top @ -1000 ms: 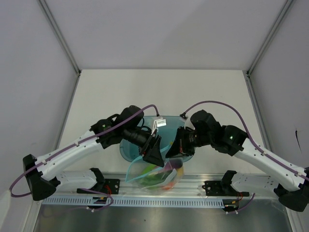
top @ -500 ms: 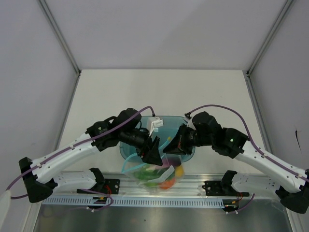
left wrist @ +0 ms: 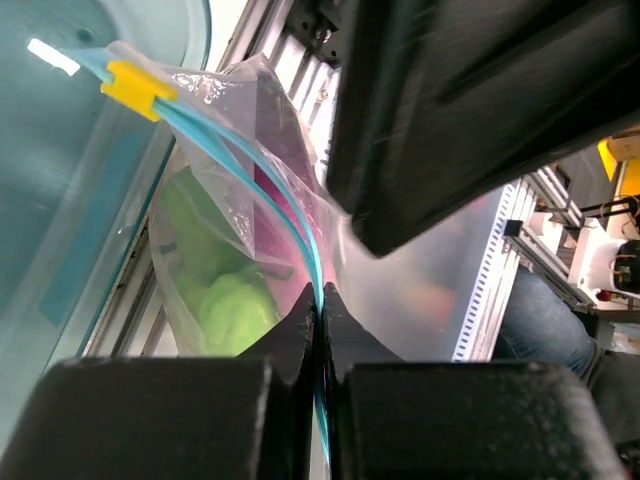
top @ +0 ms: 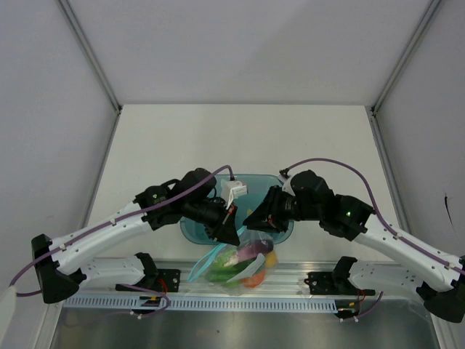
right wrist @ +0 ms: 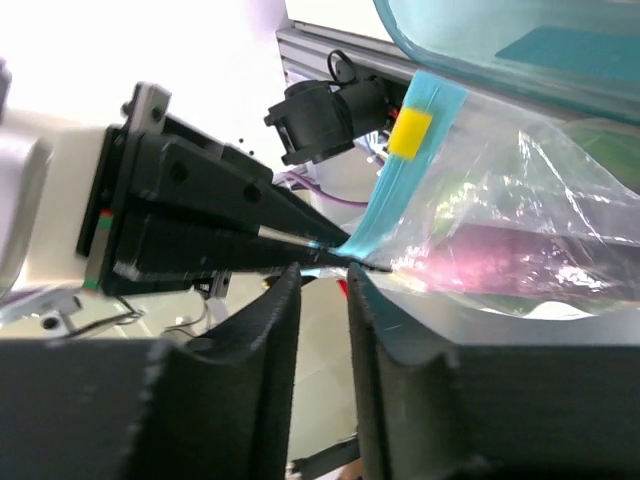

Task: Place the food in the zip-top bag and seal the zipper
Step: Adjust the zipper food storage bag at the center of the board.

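Note:
The zip-top bag (top: pixel 243 265) hangs over the table's near edge, below the blue tub. Through its clear plastic I see the food: green pieces (left wrist: pixel 225 290), a purple one (right wrist: pixel 505 258) and an orange one (top: pixel 253 278). The teal zipper (left wrist: pixel 262 190) carries a yellow slider (left wrist: pixel 135 85) at its far end. My left gripper (left wrist: pixel 320 292) is shut on the zipper strip, which runs down between its fingertips. My right gripper (right wrist: pixel 322 272) stands slightly open right beside that grip, its gap empty, its tips just short of the zipper (right wrist: pixel 400 200).
The rigid blue tub (top: pixel 247 185) sits behind the bag, under both wrists. An aluminium rail (top: pixel 305 273) runs along the table's near edge below the bag. The two grippers (top: pixel 229 234) (top: pixel 253 218) nearly touch each other.
The left gripper has closed onto the zipper strip. The right gripper, shut a second ago, has opened a little and let go. Both wrists and the bag's mouth have shifted slightly.

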Available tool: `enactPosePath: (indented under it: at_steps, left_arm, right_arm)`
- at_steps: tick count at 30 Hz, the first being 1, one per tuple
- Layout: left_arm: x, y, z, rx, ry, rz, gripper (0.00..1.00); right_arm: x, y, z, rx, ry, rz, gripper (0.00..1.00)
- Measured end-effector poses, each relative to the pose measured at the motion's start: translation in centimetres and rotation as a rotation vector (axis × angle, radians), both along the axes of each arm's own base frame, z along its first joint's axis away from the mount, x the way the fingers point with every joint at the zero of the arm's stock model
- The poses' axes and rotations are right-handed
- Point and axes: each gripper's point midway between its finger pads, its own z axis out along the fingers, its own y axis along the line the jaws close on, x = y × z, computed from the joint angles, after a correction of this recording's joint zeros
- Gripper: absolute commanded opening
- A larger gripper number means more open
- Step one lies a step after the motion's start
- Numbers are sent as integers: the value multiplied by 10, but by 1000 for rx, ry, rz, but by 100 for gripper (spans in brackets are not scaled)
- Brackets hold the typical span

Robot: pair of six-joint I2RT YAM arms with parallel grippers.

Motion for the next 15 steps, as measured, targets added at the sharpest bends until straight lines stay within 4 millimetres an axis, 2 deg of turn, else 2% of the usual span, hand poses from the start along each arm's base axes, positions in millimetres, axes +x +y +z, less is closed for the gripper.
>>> enactPosePath:
  at_steps: [4,9,12,15]
  left_arm:
    - [1,2,-6,16,-1,8,1]
    - [2,3,-10,26,-6,17,1]
    - [1,4,-8,14,-13,16,1]
    - [-1,7,-2,-13,-29,5,1]
  right_arm:
    - [-1,-8,1,-15,-85,24,39]
    - [-1,-33,-4,-92,-255,48,48]
    - [0,-48,0,-104,-389,62,52]
    - [2,-57,-7,-129,-494,89,55]
